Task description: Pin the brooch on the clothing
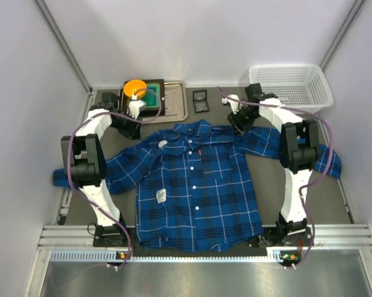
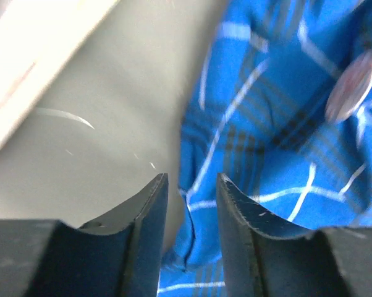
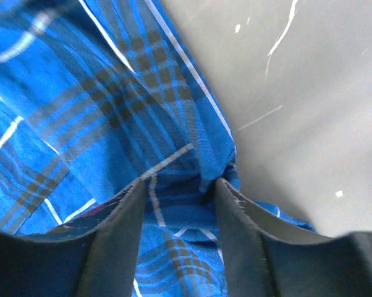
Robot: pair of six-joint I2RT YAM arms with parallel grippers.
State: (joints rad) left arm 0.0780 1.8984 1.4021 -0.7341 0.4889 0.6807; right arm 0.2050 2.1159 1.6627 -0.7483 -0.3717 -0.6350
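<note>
The clothing (image 1: 195, 192), a blue plaid shirt, lies flat with its front up and its collar towards the back. The brooch (image 1: 163, 143), a small pale disc, rests on the shirt's left chest; it also shows as a blurred disc (image 2: 353, 86) in the left wrist view. My left gripper (image 1: 138, 127) (image 2: 191, 179) is at the shirt's left shoulder edge, open, with the cloth edge lying loose between its fingers. My right gripper (image 1: 238, 124) (image 3: 178, 182) is at the right shoulder, open, with a bunched fold of cloth between its fingers.
An orange round dish (image 1: 135, 88) sits on a green block (image 1: 151, 99) in a metal tray (image 1: 175, 104) at the back left. A small dark case (image 1: 201, 99) lies beside it. A white basket (image 1: 291, 85) stands at the back right. The sleeves spread to both sides.
</note>
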